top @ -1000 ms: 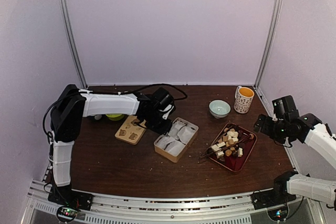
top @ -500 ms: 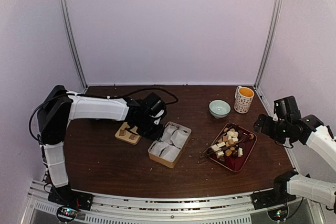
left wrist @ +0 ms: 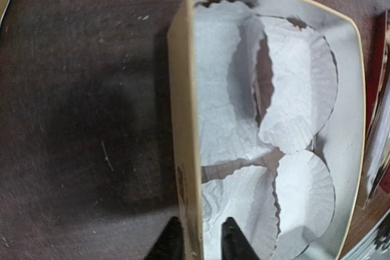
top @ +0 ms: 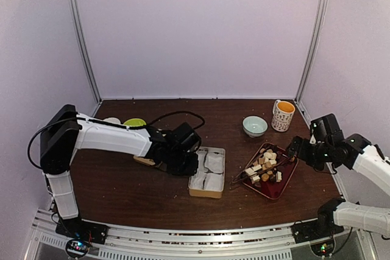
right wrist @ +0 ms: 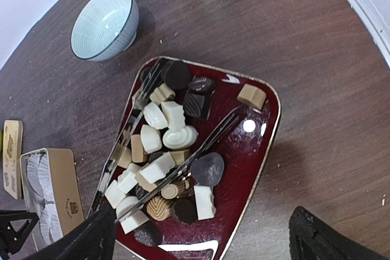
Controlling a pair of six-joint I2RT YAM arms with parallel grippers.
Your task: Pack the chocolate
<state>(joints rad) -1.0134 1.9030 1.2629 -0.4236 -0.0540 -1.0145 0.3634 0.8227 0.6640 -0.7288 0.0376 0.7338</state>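
Here, the chocolate [right wrist: 159,127] lies heaped on the red tray [right wrist: 269,150].
The right end effector [right wrist: 204,223] hangs spread wide above it. The left end effector [left wrist: 198,242] straddles the wall of the paper-lined tin [left wrist: 181,120] nearby; whether it pinches that wall I cannot tell.

The chocolate [right wrist: 173,114] is a loose heap of bite-size pieces in white, tan and dark brown, cubes mixed with round ones, lying on a dark red tray [right wrist: 247,168]. One tan cube [right wrist: 251,96] sits apart near a corner.
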